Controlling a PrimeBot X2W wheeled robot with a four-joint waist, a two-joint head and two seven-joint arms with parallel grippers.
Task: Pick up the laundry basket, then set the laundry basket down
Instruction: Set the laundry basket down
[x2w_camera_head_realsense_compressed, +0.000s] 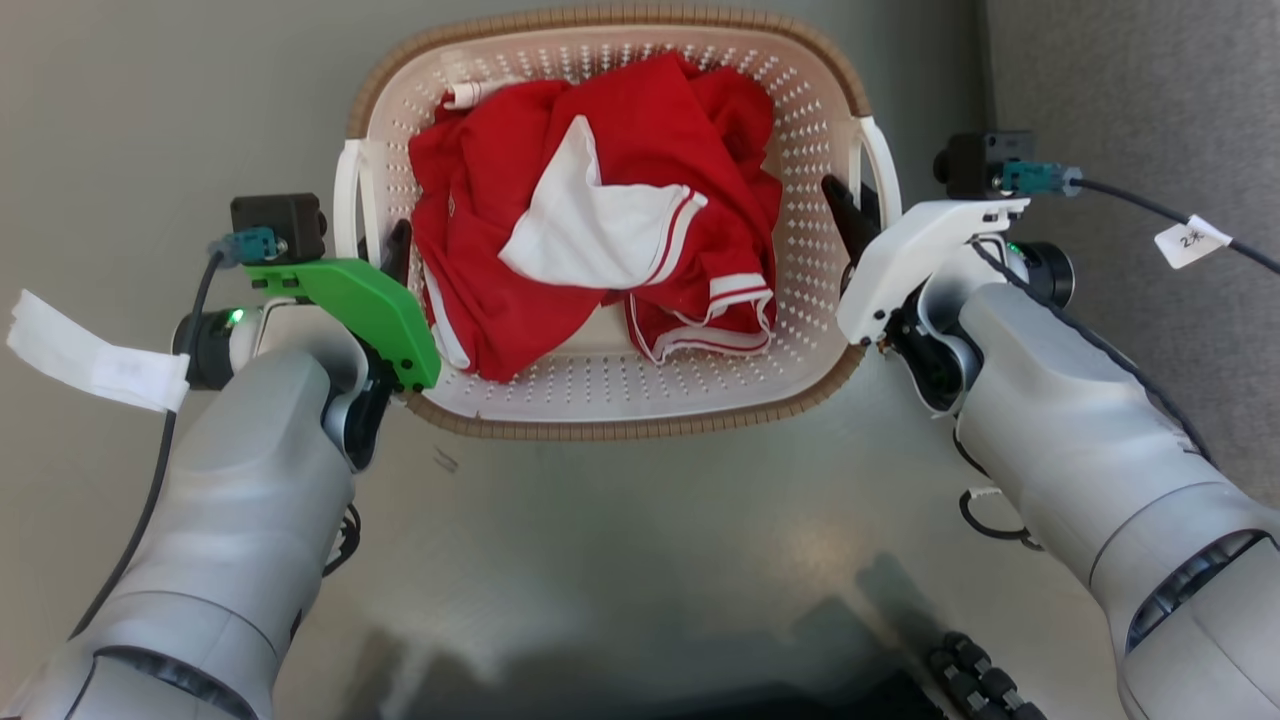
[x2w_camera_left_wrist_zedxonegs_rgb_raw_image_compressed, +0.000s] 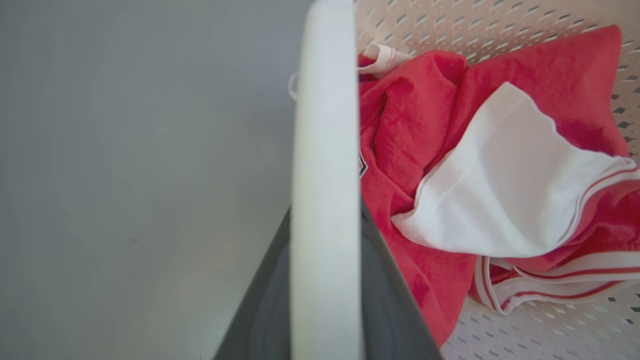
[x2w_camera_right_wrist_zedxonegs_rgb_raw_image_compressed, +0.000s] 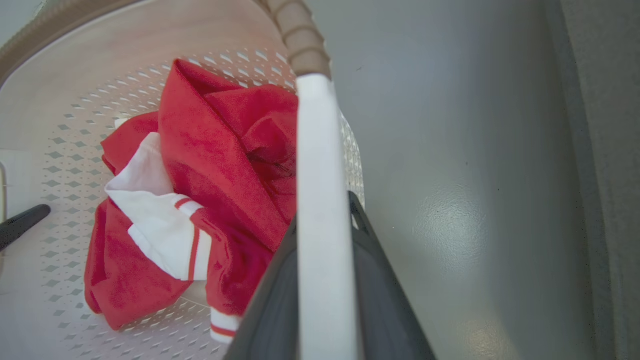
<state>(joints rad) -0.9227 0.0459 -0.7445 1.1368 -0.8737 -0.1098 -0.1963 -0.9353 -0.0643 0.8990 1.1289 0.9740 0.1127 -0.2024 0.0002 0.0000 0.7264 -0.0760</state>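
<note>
Nearest are the two pale forearms, coming in from the bottom corners over the grey floor (x2w_camera_head_realsense_compressed: 650, 540). The left pincer (x2w_camera_head_realsense_compressed: 390, 250) sits at the basket's left handle (x2w_camera_head_realsense_compressed: 347, 195). In the left wrist view that white bar runs straight up between the two dark fingers (x2w_camera_left_wrist_zedxonegs_rgb_raw_image_compressed: 385, 300), one on either side and tight against it, so the pincer is clamped narrow on the handle. Same deal on the other side: the right pincer (x2w_camera_head_realsense_compressed: 855, 220) has the right handle (x2w_camera_head_realsense_compressed: 880, 160) pinched between its fingers (x2w_camera_right_wrist_zedxonegs_rgb_raw_image_compressed: 380, 300), one inside the basket wall and one outside.

The laundry basket (x2w_camera_head_realsense_compressed: 810, 130) is between the two pincers, centre and far in the head view, over the floor. Can't honestly tell if it's resting on the floor or lifted a bit. Inside it there's one crumpled red garment (x2w_camera_head_realsense_compressed: 610, 120) with white panels and red-and-white striped trim, bunched in the middle and covering most of the bottom. A strip of bare perforated bottom shows along the near side. The brown woven-look rim (x2w_camera_head_realsense_compressed: 620, 15) curves round the far end.
</note>
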